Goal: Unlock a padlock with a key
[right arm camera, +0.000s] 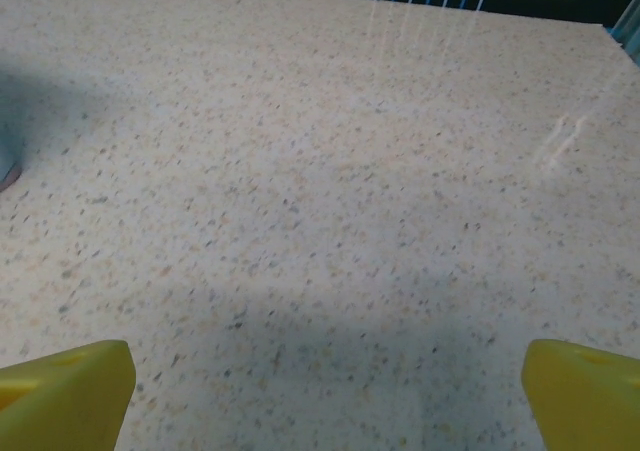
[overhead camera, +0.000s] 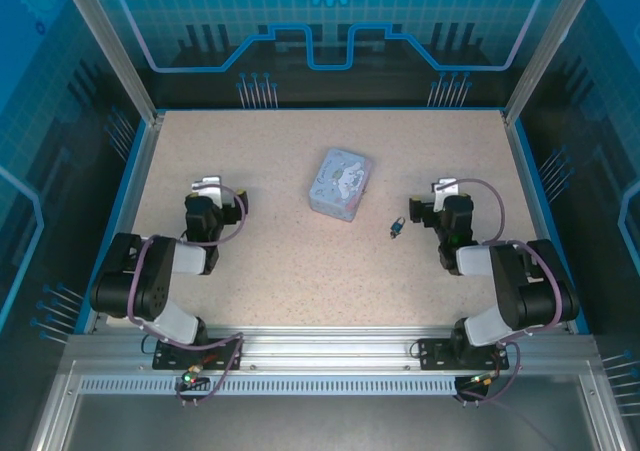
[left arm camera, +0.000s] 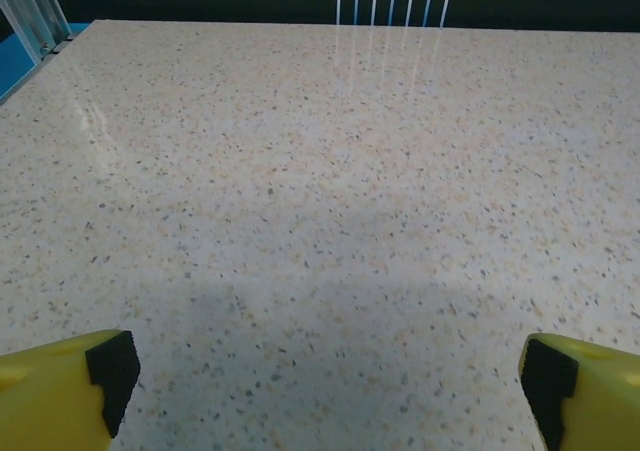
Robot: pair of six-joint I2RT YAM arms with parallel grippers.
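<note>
The padlock (overhead camera: 398,228) is a tiny dark bluish thing lying on the speckled table right of centre. The key is too small to tell apart from it. My right gripper (overhead camera: 446,185) stands open a little to the right of and beyond the padlock; in the right wrist view the gripper (right arm camera: 325,396) has its yellow fingers (right arm camera: 60,396) wide apart over bare table. My left gripper (overhead camera: 207,184) is open far to the left, well away from the padlock. In the left wrist view that gripper (left arm camera: 330,386) holds nothing between its yellow fingertips (left arm camera: 60,396).
A pale blue patterned box (overhead camera: 340,183) lies at the table's centre, just left of and beyond the padlock; its edge (right arm camera: 5,146) shows at the left border of the right wrist view. Blue rails and glass walls (overhead camera: 140,171) enclose the table.
</note>
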